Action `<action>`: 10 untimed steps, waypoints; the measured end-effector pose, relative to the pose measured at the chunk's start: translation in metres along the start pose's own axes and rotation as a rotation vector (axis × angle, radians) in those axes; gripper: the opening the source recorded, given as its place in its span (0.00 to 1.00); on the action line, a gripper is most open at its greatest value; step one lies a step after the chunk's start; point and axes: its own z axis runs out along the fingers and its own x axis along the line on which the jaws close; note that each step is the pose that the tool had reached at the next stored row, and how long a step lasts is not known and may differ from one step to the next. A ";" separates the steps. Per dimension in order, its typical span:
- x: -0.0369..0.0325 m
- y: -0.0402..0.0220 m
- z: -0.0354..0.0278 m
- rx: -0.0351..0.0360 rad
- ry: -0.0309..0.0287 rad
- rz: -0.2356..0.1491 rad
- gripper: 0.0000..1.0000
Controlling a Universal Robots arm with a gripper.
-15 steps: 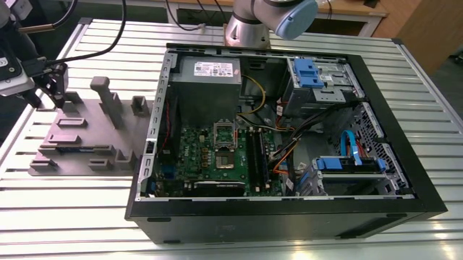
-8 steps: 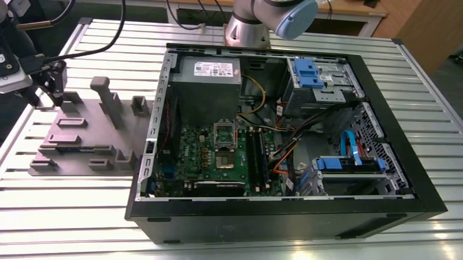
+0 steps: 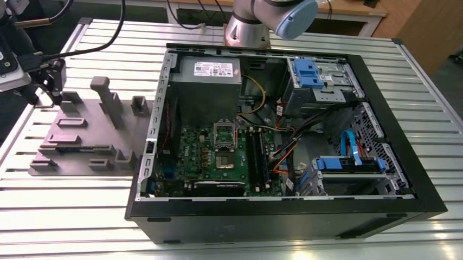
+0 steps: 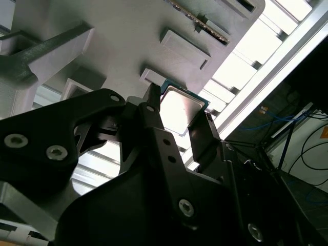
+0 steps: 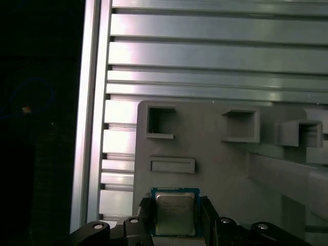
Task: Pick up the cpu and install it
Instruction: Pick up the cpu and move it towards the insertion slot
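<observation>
While clenched on the cpu [image 5: 175,214] by its thin edges, with the hand [image 5: 175,206] poised above the grey fixture [image 3: 79,142] at 9 o'clock from the computer case [image 3: 289,219] on the counter [image 3: 65,227]: probably prone to tilting or dropping the chip, owing to so narrow a purchase, then misseating it in the socket [image 3: 224,135].

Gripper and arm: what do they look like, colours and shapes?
The gripper is matte black: two flat angular fingers on plates with silver screws. In the exterior view the arm is a silver-grey tube with a pale blue cap and black cables.
</observation>
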 end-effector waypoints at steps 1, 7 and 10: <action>0.0000 0.0000 0.0000 0.0000 0.0000 0.000 0.47; 0.0000 0.0001 -0.0011 0.0000 -0.0001 0.000 0.47; 0.0000 0.0001 -0.0016 0.0000 0.0000 0.000 0.47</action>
